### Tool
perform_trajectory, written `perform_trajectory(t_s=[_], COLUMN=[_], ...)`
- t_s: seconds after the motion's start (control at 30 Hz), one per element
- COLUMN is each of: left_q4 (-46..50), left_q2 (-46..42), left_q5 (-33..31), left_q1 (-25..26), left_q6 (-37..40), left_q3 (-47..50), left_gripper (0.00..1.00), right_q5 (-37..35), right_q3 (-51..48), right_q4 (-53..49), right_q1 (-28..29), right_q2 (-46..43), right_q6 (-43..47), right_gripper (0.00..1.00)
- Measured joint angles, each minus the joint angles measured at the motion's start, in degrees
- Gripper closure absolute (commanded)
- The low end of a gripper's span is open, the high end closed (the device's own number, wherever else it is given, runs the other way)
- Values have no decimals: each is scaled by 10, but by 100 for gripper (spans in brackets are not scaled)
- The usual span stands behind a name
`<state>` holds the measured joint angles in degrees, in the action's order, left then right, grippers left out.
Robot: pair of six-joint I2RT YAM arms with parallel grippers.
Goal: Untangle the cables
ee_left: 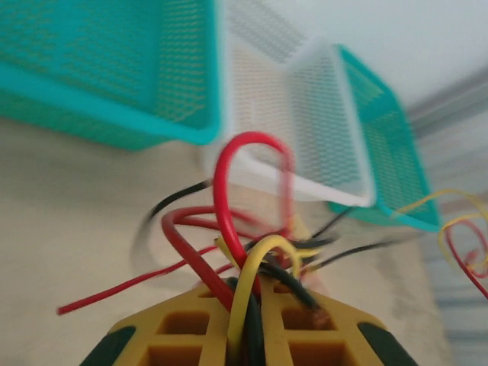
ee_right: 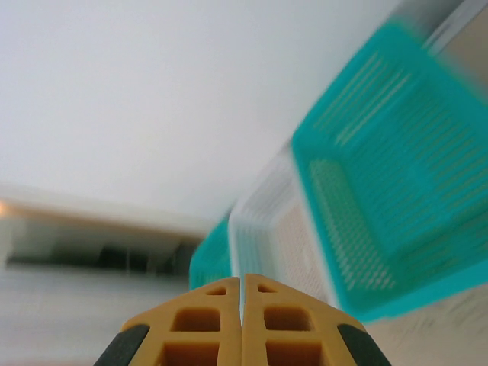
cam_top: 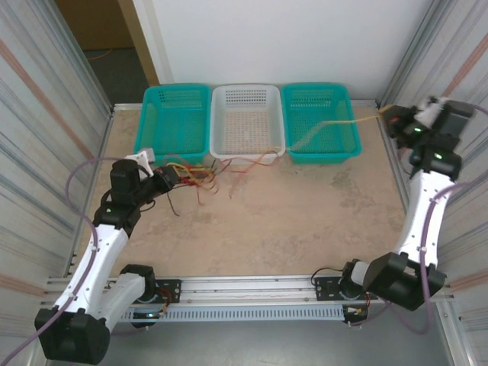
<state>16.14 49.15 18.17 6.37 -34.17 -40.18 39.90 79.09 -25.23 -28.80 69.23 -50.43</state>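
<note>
You're pinching the cables (ee_left: 252, 137) with the left pincer (ee_left: 248, 335): red, yellow and black strands are bunching together between its pads at the bottom of the left wrist view and looping up toward the baskets. In the top view the left pincer (cam_top: 164, 177) is sitting left of centre. The tangle is fanning out just right of it in the air, in front of the white basket (cam_top: 248, 114). The right pincer (cam_top: 390, 118) is hanging at the upper right, and a yellow cable (cam_top: 343, 120) is running from its tip across the right teal basket (cam_top: 320, 156) down toward the tangle. In the right wrist view the right pincer (ee_right: 242, 305) is pressed together with no gap; going by the top view, you're likely pinching that yellow strand. Risks: the left is clamping several strands at once, so more pulling may be tightening the knot instead of freeing the yellow one. The thin strand may be slipping out of the right pads under tension. The line is crossing the basket rim, so it could be snagging or dragging the light basket. The right arm is looking close to the frame's right side, leaving little room to pull.
</note>
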Motion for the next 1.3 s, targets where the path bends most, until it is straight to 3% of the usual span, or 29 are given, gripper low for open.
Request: perform_trajectory(t_s=[0.13, 0.23, 0.3, 0.47, 0.57, 0.6, 0.7, 0.73, 0.83, 0.9, 1.1, 1.2, 1.3], left_q4=[47, 51, 47, -4, -44, -57, -75, -80, -95, -97, -58, -22, 24], left_q2=[2, 10, 24, 79, 129, 153, 226, 246, 269, 260, 170, 136, 112], left_q5=[-15, -14, -19, -51, -67, -69, -67, -66, -58, -57, -59, -63, -51], left_q1=[-31, -21, 20, 203, 270, 286, 308, 313, 320, 320, 309, 286, 243], left_q6=[10, 10, 4, -28, -47, -52, -62, -66, -70, -67, -23, 11, 48], left_q3=[7, 16, 17, 19, 18, 17, -5, -18, -44, -56, -94, -126, -157], left_gripper=[100, 100, 100, 100, 100, 89, 40, 28, 5, 1, 3, 5, 1], right_q5=[8, 11, 18, 28, 33, 33, 30, 27, 14, 5, -14, -31, -53], right_q3=[3, 17, 26, 64, 86, 94, 113, 117, 129, 132, 133, 140, 161], right_q4=[17, 24, 32, 29, 19, 13, -7, -14, -37, -48, -57, -70, -89], right_q1=[-125, -139, -127, -92, -64, -47, 20, 44, 115, 152, 251, 299, 336], right_q2=[-12, -11, -11, -10, -10, -10, -10, -10, -10, -11, -11, -9, 2], right_q6=[-16, -27, -31, -31, -28, -23, -3, 4, 29, 43, 75, 95, 120], right_gripper=[100, 100, 100, 100, 100, 100, 100, 100, 100, 100, 100, 100, 100])
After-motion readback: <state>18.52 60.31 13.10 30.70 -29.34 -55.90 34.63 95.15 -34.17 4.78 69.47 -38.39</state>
